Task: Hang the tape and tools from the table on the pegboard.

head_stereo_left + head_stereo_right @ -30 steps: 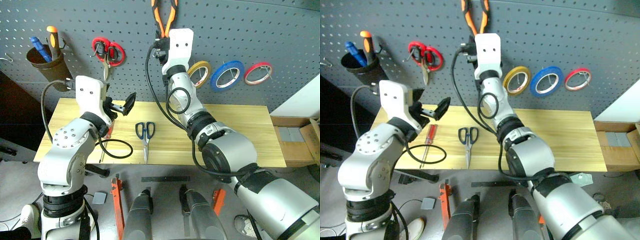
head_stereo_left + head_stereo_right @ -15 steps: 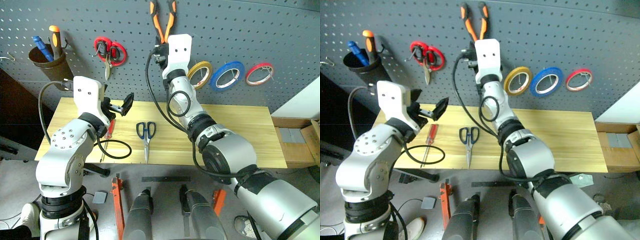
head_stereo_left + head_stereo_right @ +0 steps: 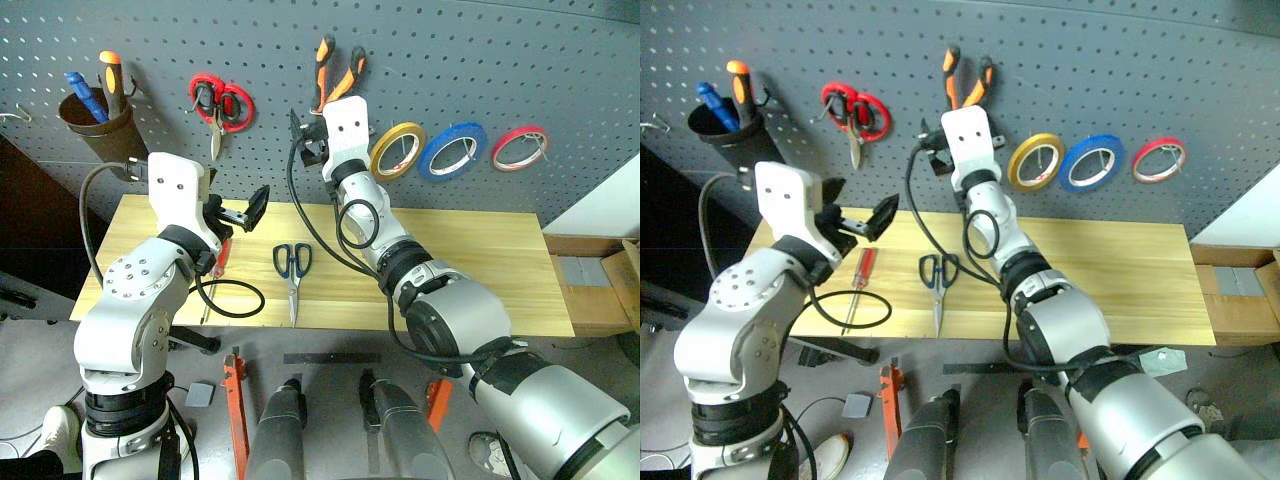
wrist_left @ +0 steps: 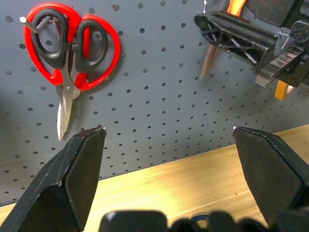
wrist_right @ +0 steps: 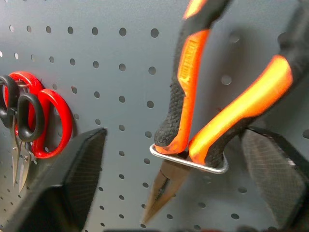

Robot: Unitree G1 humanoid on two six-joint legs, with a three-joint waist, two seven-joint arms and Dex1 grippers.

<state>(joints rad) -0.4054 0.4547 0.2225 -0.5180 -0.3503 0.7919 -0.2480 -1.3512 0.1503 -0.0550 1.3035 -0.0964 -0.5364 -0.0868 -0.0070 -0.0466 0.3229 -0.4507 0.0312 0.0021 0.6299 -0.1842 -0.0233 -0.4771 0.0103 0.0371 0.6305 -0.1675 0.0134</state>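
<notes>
The orange-and-black pliers (image 5: 193, 96) hang nose-down in a metal loop hook (image 5: 189, 163) on the grey pegboard (image 3: 520, 60). My right gripper (image 5: 174, 137) is open just below them, with a finger on each side of the handles and apart from them. The blue tape (image 3: 453, 150) hangs on the pegboard. Blue-handled scissors (image 3: 291, 266) lie on the wooden table (image 3: 470, 270). Left of them lies the red-handled screwdriver (image 3: 861, 272). My left gripper (image 4: 169, 145) hovers open and empty over the table's left end.
Red-handled scissors (image 3: 218, 103), a yellow roll (image 3: 397, 148) and a red roll (image 3: 518, 146) hang on the board. A brown cup (image 3: 95, 120) holding tool handles hangs at far left. A black cable loop (image 3: 232, 298) lies by the screwdriver. A cardboard box (image 3: 590, 290) stands to the right.
My right gripper has opened and sunk a little, letting go of the pliers, which now hang lower in the hook. The left arm has not moved.
</notes>
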